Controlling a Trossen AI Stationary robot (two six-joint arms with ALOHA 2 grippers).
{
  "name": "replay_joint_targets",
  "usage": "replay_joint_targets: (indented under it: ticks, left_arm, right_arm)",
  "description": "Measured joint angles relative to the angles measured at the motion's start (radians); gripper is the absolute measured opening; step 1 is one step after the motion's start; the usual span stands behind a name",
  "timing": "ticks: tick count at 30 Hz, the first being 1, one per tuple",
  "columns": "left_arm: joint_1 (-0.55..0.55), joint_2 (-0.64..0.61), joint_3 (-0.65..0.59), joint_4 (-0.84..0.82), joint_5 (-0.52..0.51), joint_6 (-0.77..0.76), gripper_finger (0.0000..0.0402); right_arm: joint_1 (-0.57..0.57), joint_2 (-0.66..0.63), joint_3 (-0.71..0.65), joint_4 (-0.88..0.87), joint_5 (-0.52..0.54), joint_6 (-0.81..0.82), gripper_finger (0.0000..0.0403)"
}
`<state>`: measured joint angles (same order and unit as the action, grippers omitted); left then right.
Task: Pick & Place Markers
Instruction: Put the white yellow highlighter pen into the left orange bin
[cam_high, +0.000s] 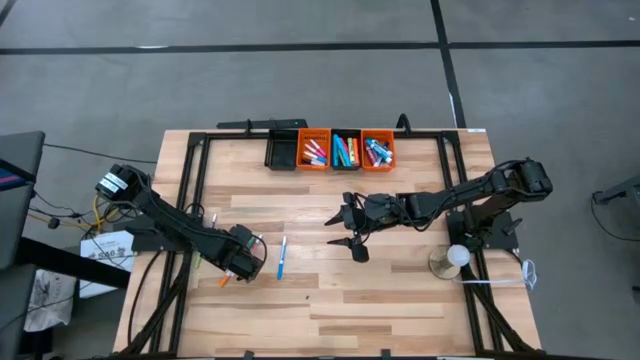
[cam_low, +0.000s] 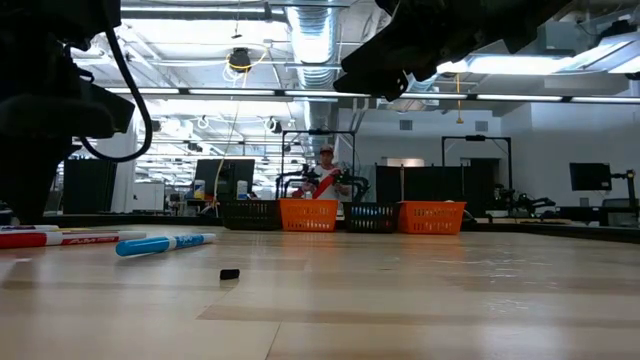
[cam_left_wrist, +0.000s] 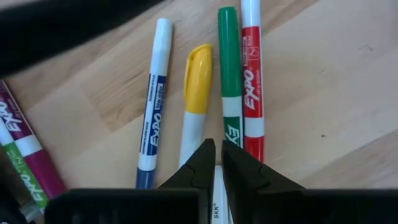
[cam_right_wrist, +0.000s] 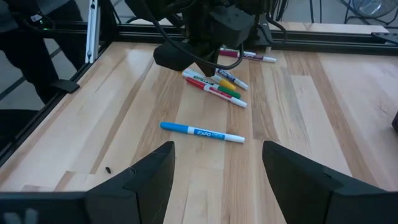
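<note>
A pale wooden table (cam_high: 400, 300) stands on a grey floor, with an open workshop behind it where a person (cam_low: 326, 172) shows beyond the far edge. On the table's left part lies a small cluster of markers (cam_left_wrist: 205, 93): a dark blue one (cam_left_wrist: 153, 99), a yellow-capped one (cam_left_wrist: 196, 93), a green one (cam_left_wrist: 229, 74) and a red one (cam_left_wrist: 251, 74) lie nearly parallel, close side by side, with a magenta one (cam_left_wrist: 28, 155) a little apart. A white-barrelled marker (cam_left_wrist: 218, 199) sits between the fingers of the left gripper (cam_left_wrist: 218, 163), which is low over this cluster with its jaws pinched nearly together on it; whether it is lifted off the wood cannot be told. A light blue marker (cam_high: 282, 256) lies alone just beside the cluster, toward the table's middle, and a small dark bit (cam_low: 229, 273) lies on the wood near it. The right gripper (cam_high: 354, 232) hovers near the table's centre, its fingers spread wide and holding nothing. Along the far edge stand four small bins in a row (cam_high: 330, 150), the three rightmost holding more markers, the leftmost black one apparently bare.
</note>
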<state>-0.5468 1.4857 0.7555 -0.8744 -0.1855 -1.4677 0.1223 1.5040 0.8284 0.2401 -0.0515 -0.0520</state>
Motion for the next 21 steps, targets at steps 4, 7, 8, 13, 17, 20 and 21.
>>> replay_joint_targets:
  ticks: [4, 7, 8, 13, 17, 20, 21]
  left_arm:
    - [0.0, 0.0, 0.0, 0.0, 0.0, 0.04, 0.0026]
    - [0.003, 0.0, 0.0, 0.0, 0.0, 0.079, 0.0026]
    - [0.004, 0.0, 0.0, 0.0, 0.001, 0.091, 0.0025]
    - [0.006, 0.0, 0.0, 0.0, 0.001, 0.123, 0.0024]
    - [0.006, 0.0, 0.0, 0.0, 0.006, 0.129, 0.0024]
    - [0.006, 0.0, 0.0, 0.0, 0.006, 0.129, 0.0024]
    - [0.006, 0.0, 0.0, 0.0, 0.006, 0.129, 0.0024]
  right_arm:
    - [0.0, 0.0, 0.0, 0.0, 0.0, 0.0, 0.0232]
    - [0.0, 0.0, 0.0, 0.0, 0.0, 0.0, 0.0232]
    - [0.0, 0.0, 0.0, 0.0, 0.0, 0.0, 0.0232]
    - [0.0, 0.001, 0.0, 0.0, 0.0, 0.0, 0.0232]
    - [0.0, 0.001, 0.0, 0.0, 0.0, 0.0, 0.0232]
    - [0.0, 0.001, 0.0, 0.0, 0.0, 0.001, 0.0232]
    - [0.0, 0.001, 0.0, 0.0, 0.0, 0.0, 0.0232]
